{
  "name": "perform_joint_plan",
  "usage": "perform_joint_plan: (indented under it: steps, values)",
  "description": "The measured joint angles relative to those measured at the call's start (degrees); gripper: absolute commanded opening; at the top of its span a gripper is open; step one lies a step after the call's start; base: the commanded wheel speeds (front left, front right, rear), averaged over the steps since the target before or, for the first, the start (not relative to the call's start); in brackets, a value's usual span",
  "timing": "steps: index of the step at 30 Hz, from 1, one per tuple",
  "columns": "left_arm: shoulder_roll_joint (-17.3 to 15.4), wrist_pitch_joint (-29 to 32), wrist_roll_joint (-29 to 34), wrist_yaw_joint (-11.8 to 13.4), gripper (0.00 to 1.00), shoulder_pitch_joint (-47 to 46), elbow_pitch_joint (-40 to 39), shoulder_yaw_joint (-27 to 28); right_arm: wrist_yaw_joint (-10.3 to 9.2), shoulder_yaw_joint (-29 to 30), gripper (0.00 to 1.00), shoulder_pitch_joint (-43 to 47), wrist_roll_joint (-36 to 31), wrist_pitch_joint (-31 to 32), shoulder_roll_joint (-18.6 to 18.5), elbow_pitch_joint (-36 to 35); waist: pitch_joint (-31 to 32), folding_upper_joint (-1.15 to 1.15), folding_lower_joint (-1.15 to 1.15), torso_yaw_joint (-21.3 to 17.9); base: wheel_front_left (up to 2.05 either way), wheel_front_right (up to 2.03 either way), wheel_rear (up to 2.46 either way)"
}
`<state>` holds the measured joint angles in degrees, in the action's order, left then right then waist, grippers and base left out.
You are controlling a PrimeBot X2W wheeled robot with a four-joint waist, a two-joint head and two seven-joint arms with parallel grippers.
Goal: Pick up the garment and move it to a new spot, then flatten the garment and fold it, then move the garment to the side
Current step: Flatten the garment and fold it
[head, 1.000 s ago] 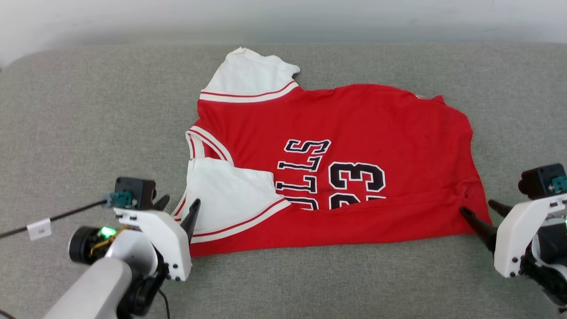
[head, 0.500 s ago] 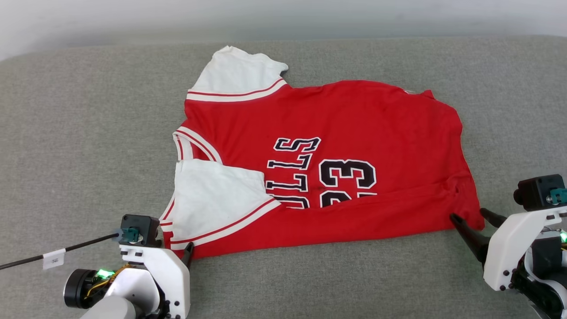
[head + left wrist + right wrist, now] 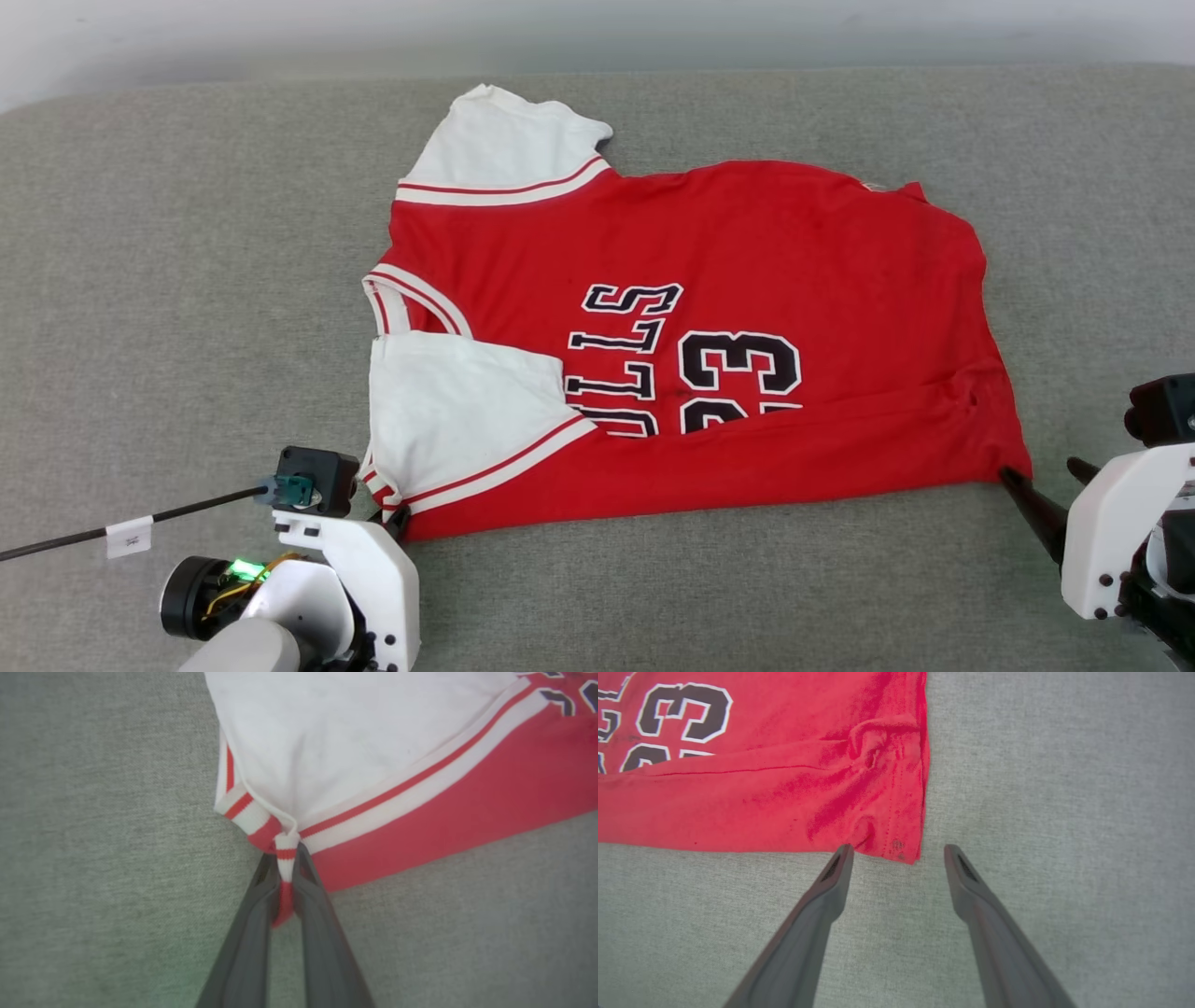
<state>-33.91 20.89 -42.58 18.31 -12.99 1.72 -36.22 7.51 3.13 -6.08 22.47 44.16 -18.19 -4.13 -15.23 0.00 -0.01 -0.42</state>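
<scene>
A red jersey (image 3: 747,243) lies spread on a grey cushion (image 3: 187,280), one gripper at each near corner.

The jersey's near edge is folded over itself, covering the lower part of the black lettering (image 3: 625,359) and number (image 3: 738,373), and a white sleeve (image 3: 457,411) lies flat on top at the robot's left. The left gripper (image 3: 284,858) is clamped on the sleeve's striped cuff (image 3: 286,851), which is pulled into a narrow strip between the dark fingers. The right gripper (image 3: 896,851) stands spread and holds nothing; the rumpled hem corner (image 3: 906,851) reaches just into the gap between its tips, one tip at the jersey's near edge. A tagged cable (image 3: 129,537) runs off the left wrist.
</scene>
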Motion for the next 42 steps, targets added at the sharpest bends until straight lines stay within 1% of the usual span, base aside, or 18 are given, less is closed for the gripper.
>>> perform_joint_plan:
  steps: [5, 8, 12, 19, 20, 21, 22, 30, 35, 42]
  values:
    - [-0.2, -1.0, 1.2, 0.4, 0.00, -0.1, -3.1, -0.2, 0.00, 0.5, 1.00, -1.2, -0.5, 3.5, 0.4, 2.1, 0.2, 0.00, 0.00, 1.5, 0.00, 0.00, 0.00]
    - [-0.6, -1.0, 2.1, 0.9, 0.00, -0.5, -5.7, -0.3, 0.00, 1.0, 1.00, -2.9, -2.3, 4.7, 0.5, 4.5, -0.3, 0.00, 0.01, 2.4, 0.00, 0.00, 0.00]
    - [-1.1, -0.4, 3.0, 1.3, 0.00, -1.4, -8.8, -0.7, 0.00, 0.4, 1.00, -4.3, -5.1, 5.1, 0.0, 8.0, -1.3, 0.00, 0.00, 3.7, 0.00, 0.00, 0.00]
    - [-1.4, 0.1, 3.4, 1.5, 0.00, -1.6, -10.8, -1.1, -0.01, -0.2, 1.00, -6.3, -5.4, 4.8, 0.3, 12.0, -2.7, 0.00, 0.00, 5.0, 0.00, 0.00, 0.00]
    - [-1.4, 0.1, 3.4, 1.5, 0.00, -1.6, -10.8, -1.1, -0.01, -0.4, 0.66, -6.5, -5.2, 4.8, 0.3, 12.5, -2.7, 0.00, 0.00, 5.0, 0.00, 0.00, 0.00]
    - [-1.4, 0.2, 3.4, 1.5, 0.00, -1.6, -10.8, -1.1, -0.02, -0.5, 0.27, -6.6, -5.1, 4.8, 0.3, 12.8, -2.7, 0.00, 0.00, 5.0, 0.00, 0.00, 0.00]
    - [-1.4, 0.2, 3.4, 1.5, 0.00, -1.6, -10.7, -1.2, -0.02, -0.7, 0.00, -6.8, -4.9, 4.6, 0.2, 13.2, -2.7, 0.00, 0.00, 5.0, 0.00, 0.00, 0.00]
    - [-2.2, 0.6, 3.1, 1.4, 0.00, -0.3, -8.6, -2.1, 0.02, 0.0, 0.00, -5.8, -4.1, 2.4, 0.2, 14.3, 0.1, 0.00, 0.01, 4.4, 0.00, 0.00, 0.00]
    - [-3.4, 0.8, 2.4, 1.4, 0.00, 2.4, -8.4, -2.3, 0.02, 0.9, 0.00, -1.3, -3.3, 2.2, 0.8, 12.4, 3.5, 0.00, 0.01, 3.7, 0.00, 0.00, 0.00]
    - [-5.9, 2.2, 1.4, 2.3, 0.00, 7.3, -10.4, -3.2, 0.02, 2.6, 0.00, 5.7, -4.2, 2.3, 1.8, 8.3, 8.0, 0.00, 0.01, 2.7, 0.00, 0.00, 0.00]
